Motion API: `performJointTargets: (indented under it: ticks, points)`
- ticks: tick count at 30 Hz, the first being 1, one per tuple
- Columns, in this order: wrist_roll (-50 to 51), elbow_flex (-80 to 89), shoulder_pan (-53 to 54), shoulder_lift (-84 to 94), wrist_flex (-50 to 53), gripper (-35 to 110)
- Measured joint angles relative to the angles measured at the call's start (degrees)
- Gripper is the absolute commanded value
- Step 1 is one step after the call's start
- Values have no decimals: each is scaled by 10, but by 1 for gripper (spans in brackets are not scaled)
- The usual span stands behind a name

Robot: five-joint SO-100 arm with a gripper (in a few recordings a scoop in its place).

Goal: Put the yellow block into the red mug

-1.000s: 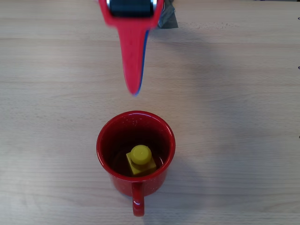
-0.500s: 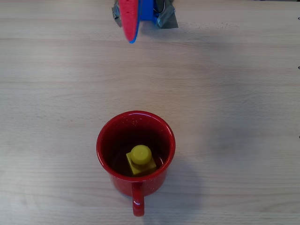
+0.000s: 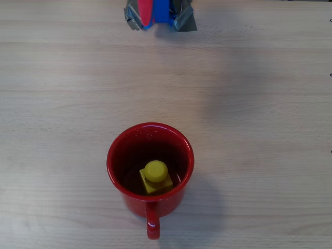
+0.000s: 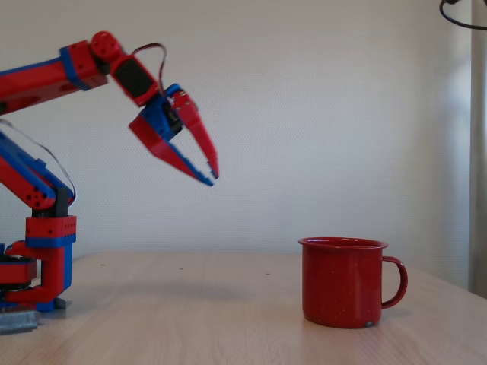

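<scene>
The red mug (image 3: 150, 166) stands on the wooden table in the overhead view, its handle pointing to the bottom edge. Inside it, on the bottom, lies the yellow block (image 3: 155, 177), stud up. In the fixed view the red mug (image 4: 344, 281) stands at the right, and its wall hides the block. My gripper (image 4: 213, 177) hangs high above the table, well left of the mug, tips pointing down to the right and shut on nothing. Overhead, just the tip of the gripper (image 3: 147, 23) pokes in at the top edge.
The arm's base (image 4: 42, 262) stands at the table's left end in the fixed view. Grey clamp pieces (image 3: 184, 19) sit at the top edge of the overhead view. Bare wooden tabletop (image 3: 249, 104) surrounds the mug on all sides.
The gripper has drawn back from just above the mug to the top edge of the overhead view. The mug and the block inside it have not moved.
</scene>
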Motion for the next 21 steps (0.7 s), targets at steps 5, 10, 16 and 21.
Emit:
performJointTargets:
  ticks: [5, 10, 16, 21]
  points:
    - [0, 120, -4, 105, 0, 0]
    - [1, 241, -11, 196, -23, 0]
    - [17, 373, -30, 292, -44, 0]
    - [16, 425, -34, 352, -30, 0]
